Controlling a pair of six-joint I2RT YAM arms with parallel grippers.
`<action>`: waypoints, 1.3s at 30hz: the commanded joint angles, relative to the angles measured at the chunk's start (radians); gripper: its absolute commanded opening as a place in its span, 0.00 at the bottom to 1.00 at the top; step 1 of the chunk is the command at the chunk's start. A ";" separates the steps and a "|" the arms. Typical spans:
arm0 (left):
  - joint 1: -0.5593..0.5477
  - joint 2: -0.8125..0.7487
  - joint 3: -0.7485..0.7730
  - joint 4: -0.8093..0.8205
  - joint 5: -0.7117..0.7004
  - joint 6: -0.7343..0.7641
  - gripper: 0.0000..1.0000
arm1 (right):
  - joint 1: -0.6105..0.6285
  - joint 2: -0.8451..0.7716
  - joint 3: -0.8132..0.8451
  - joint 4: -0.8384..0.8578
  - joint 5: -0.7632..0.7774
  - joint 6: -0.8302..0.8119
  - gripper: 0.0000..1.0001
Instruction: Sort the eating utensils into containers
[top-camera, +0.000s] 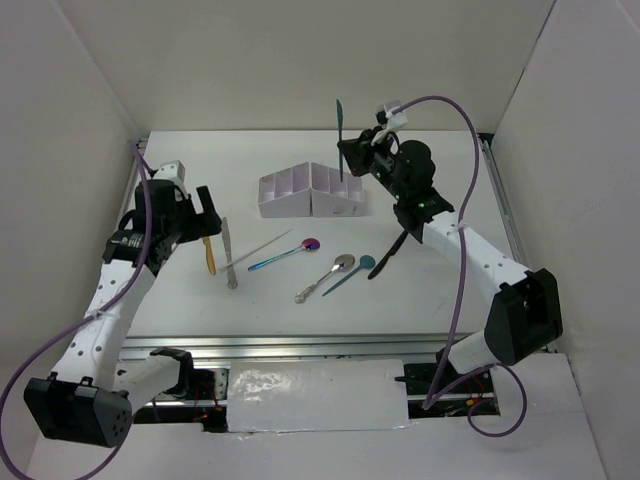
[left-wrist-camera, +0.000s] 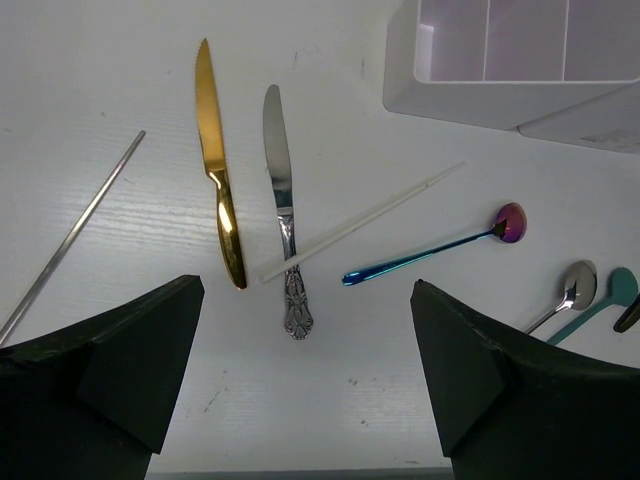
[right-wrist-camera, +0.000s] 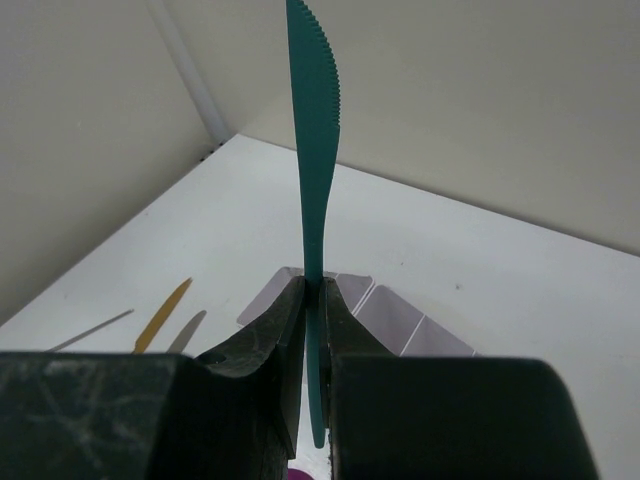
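Observation:
My right gripper (top-camera: 352, 165) (right-wrist-camera: 314, 285) is shut on a teal knife (top-camera: 340, 135) (right-wrist-camera: 315, 150), held upright with its serrated blade up, above the right end of the white divided container (top-camera: 300, 195) (right-wrist-camera: 400, 320). On the table in front of the container lie a gold knife (left-wrist-camera: 218, 170), a silver knife (left-wrist-camera: 282, 200), a white stick (left-wrist-camera: 360, 222), an iridescent spoon (left-wrist-camera: 440, 245), a silver spoon (left-wrist-camera: 570, 292), a teal spoon (left-wrist-camera: 605, 300) and a black knife (top-camera: 385, 252). My left gripper (top-camera: 205, 215) (left-wrist-camera: 305, 290) hovers open over the two knife handles, holding nothing.
A thin silver stick (left-wrist-camera: 75, 235) lies left of the gold knife. White walls close in the table on the left, back and right. A metal rail (top-camera: 300, 345) runs along the near edge.

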 joint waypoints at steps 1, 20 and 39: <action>0.002 -0.039 0.001 0.047 -0.027 -0.017 0.99 | 0.011 0.021 0.043 0.113 -0.041 -0.036 0.00; 0.001 -0.028 0.013 0.044 -0.012 0.023 0.99 | 0.019 0.117 0.052 0.368 -0.039 0.028 0.00; 0.001 -0.077 -0.067 0.196 0.026 0.026 0.99 | 0.011 -0.332 -0.050 -0.037 -0.056 -0.097 0.00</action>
